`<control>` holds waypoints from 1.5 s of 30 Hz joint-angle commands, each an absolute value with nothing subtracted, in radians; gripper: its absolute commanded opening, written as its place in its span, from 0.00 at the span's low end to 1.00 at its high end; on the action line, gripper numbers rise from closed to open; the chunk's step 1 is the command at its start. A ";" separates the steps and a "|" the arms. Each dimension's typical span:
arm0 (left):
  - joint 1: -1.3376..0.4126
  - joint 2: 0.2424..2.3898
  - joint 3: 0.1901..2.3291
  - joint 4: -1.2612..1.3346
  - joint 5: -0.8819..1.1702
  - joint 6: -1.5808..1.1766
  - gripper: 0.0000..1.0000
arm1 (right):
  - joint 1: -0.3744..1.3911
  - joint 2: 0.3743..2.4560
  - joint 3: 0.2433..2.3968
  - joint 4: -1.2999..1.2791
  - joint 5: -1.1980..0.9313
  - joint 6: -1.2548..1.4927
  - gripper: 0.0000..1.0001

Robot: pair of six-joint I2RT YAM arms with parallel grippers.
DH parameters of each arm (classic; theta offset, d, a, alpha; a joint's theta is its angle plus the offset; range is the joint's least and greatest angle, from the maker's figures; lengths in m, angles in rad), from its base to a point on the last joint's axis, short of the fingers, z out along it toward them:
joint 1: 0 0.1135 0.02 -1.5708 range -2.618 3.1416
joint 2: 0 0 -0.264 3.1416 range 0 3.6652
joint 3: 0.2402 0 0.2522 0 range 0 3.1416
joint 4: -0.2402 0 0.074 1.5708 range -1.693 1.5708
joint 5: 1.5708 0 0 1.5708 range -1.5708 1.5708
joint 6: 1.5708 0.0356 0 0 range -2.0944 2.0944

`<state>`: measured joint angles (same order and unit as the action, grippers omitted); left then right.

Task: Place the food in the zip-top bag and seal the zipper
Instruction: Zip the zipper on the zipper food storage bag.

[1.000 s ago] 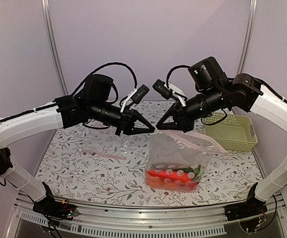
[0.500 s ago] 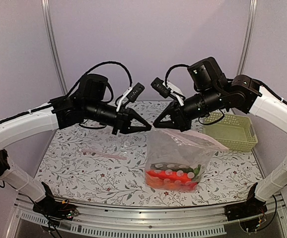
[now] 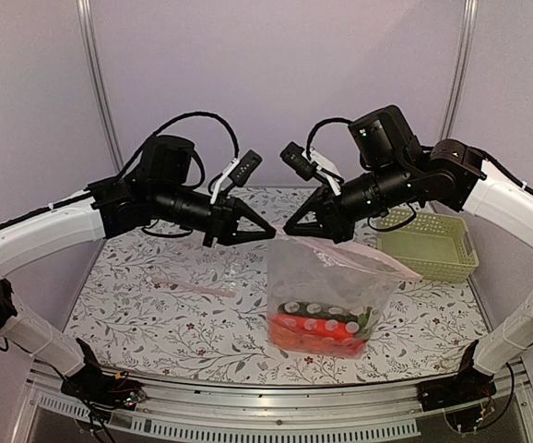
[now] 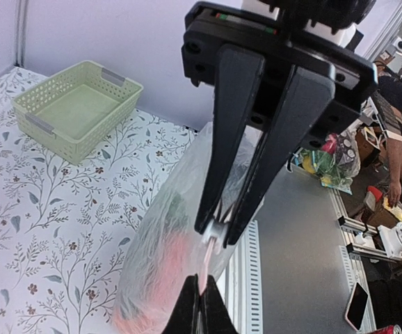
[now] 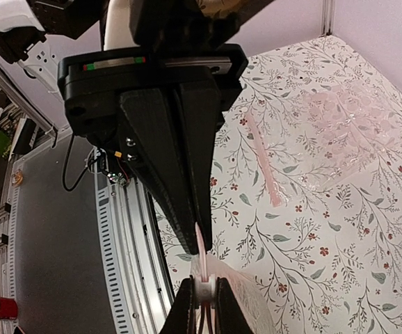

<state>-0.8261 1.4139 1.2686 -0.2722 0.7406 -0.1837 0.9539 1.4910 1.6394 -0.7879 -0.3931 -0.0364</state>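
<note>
The zip-top bag (image 3: pixel 326 281) hangs upright over the table with the food (image 3: pixel 317 329) at its bottom, red and orange pieces with a bit of dark green. Its zipper (image 3: pixel 377 259) runs along the top edge. My left gripper (image 3: pixel 272 236) is shut on the left end of the pink zipper strip (image 4: pixel 206 268), seen between its fingertips (image 4: pixel 199 305) in the left wrist view. Right beside it, my right gripper (image 3: pixel 288 233) is shut on the white slider (image 5: pixel 204 287), which also shows in the left wrist view (image 4: pixel 217 233). The two grippers meet tip to tip.
A pale yellow-green lattice basket (image 3: pixel 430 243) stands at the back right and holds nothing. A second clear bag (image 3: pixel 207 277) with a pink strip (image 5: pixel 263 163) lies flat on the floral tablecloth at the left. The table's metal front rail (image 3: pixel 276 406) runs below the hanging bag.
Both gripper tips and the bag's top corner have shifted a little to the left, and the bag has followed. Neither grip has changed.
</note>
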 commanded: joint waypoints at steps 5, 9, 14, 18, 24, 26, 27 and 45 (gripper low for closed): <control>-0.748 1.357 1.264 -0.311 0.698 -0.173 0.00 | 0.947 1.447 1.623 -0.942 -0.358 -0.030 0.00; -0.737 1.350 1.262 -0.322 0.689 -0.174 0.00 | 0.947 1.448 1.623 -0.945 -0.356 -0.031 0.00; -0.726 1.339 1.259 -0.330 0.680 -0.174 0.00 | 0.945 1.447 1.621 -0.946 -0.355 -0.030 0.00; -0.720 1.333 1.258 -0.335 0.672 -0.174 0.00 | 0.946 1.447 1.621 -0.948 -0.354 -0.028 0.00; -0.707 1.323 1.251 -0.343 0.645 -0.173 0.00 | 0.946 1.444 1.621 -0.950 -0.350 -0.027 0.00; -0.699 1.321 1.248 -0.347 0.636 -0.175 0.00 | 0.946 1.441 1.620 -0.952 -0.348 -0.026 0.00; -0.694 1.320 1.246 -0.347 0.634 -0.178 0.00 | 0.946 1.442 1.620 -0.952 -0.348 -0.027 0.00; -0.621 1.303 1.217 -0.348 0.568 -0.221 0.00 | 0.946 1.442 1.619 -0.957 -0.347 -0.026 0.00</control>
<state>-0.7063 1.3357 1.2358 -0.3283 0.6899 -0.1989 0.9524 1.4910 1.6386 -0.7856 -0.3447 -0.0364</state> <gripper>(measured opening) 0.004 0.060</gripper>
